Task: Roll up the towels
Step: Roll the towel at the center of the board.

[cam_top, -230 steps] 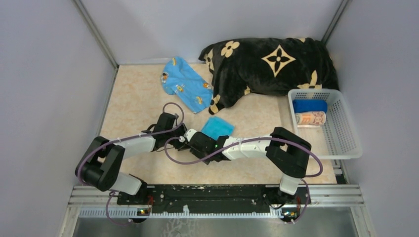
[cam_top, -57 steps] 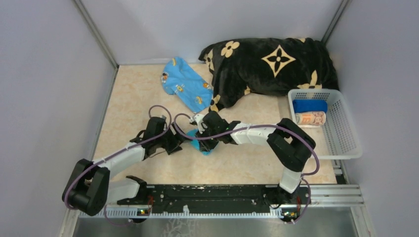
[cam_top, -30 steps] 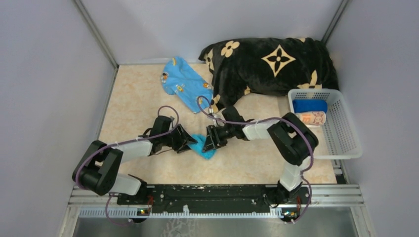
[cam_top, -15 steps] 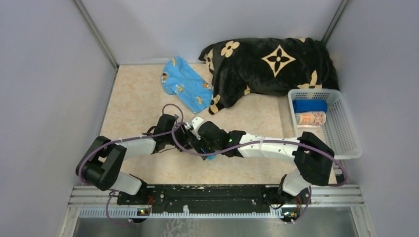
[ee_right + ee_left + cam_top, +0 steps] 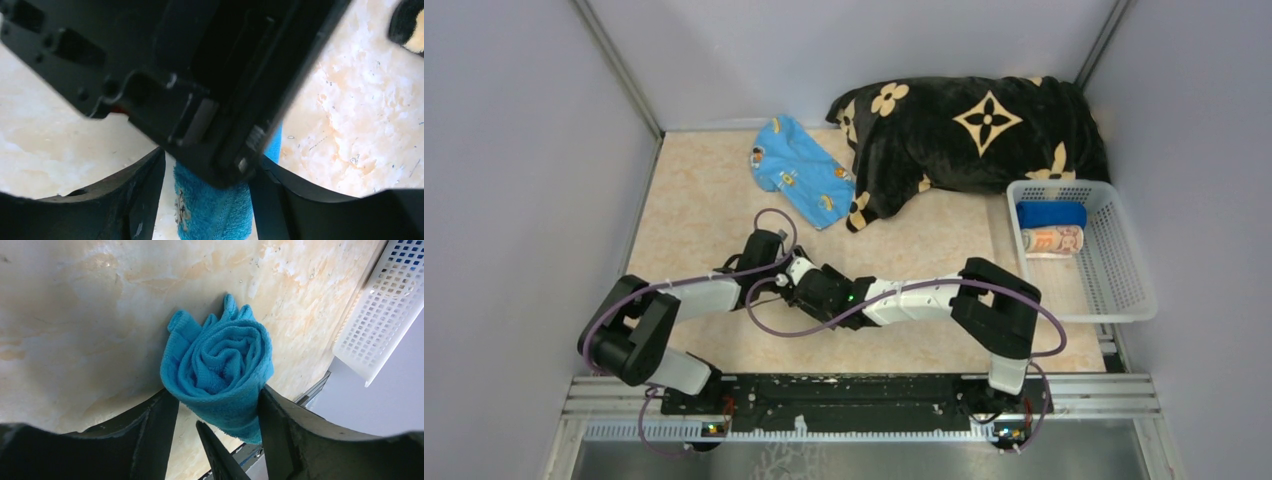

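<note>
Left wrist view: my left gripper (image 5: 215,401) pinched the turquoise towel (image 5: 220,365), a tight spiral seen end-on, lying on the table (image 5: 75,315).
Right wrist view: the left gripper's body blocked most of it. My right gripper (image 5: 212,195) straddled the same roll, with a sliver of table showing beside one finger, so I could not tell whether it squeezed.
Step in hand: I judged the roll unfinished and was regripping it to tighten it where it lay.
Doing it well: grip across the coil, not the loose tail. Let one side release only once the other had firm hold, or it would unwind.
White basket (image 5: 1114,272): far right; it held a dark blue roll (image 5: 1051,214) and a striped roll (image 5: 1052,241), side by side at its far end.
</note>
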`<state>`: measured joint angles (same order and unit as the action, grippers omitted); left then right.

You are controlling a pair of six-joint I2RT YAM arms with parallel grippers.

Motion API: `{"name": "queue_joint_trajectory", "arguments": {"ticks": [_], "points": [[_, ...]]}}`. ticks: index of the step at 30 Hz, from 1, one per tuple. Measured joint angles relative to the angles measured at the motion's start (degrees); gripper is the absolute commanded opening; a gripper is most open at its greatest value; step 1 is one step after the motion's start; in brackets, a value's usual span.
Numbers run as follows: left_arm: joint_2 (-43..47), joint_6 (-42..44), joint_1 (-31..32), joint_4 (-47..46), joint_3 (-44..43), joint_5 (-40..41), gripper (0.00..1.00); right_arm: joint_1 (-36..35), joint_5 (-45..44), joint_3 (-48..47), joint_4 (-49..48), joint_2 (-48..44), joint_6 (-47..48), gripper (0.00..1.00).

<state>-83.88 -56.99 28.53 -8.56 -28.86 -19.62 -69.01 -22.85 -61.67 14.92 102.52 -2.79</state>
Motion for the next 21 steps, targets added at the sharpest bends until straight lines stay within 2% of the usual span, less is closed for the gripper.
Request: {"name": "queue_joint_trajectory", "arguments": {"ticks": [3, 7, 16, 21], "points": [[0.7, 0.0, 0.2, 0.1, -0.1, 0.4, 0.71, 0.0, -1.1, -0.1, 0.0, 1.1, 0.3, 0.46], [3.1, 0.3, 0.2, 1.6, 0.5, 2.1, 0.74, 1.7, 0.9, 0.2, -0.3, 0.9, 0.2, 0.41], [5.9, 0.2, 0.0, 3.8, 1.5, 3.9, 0.71, 10.1, 21.2, 4.4, -5.7, -3.0, -2.9, 0.36], [4.4, -0.2, 0.0, 1.8, 1.5, 3.1, 0.62, 14.4, 30.2, 6.2, -8.7, -3.4, -6.1, 0.35]]}}
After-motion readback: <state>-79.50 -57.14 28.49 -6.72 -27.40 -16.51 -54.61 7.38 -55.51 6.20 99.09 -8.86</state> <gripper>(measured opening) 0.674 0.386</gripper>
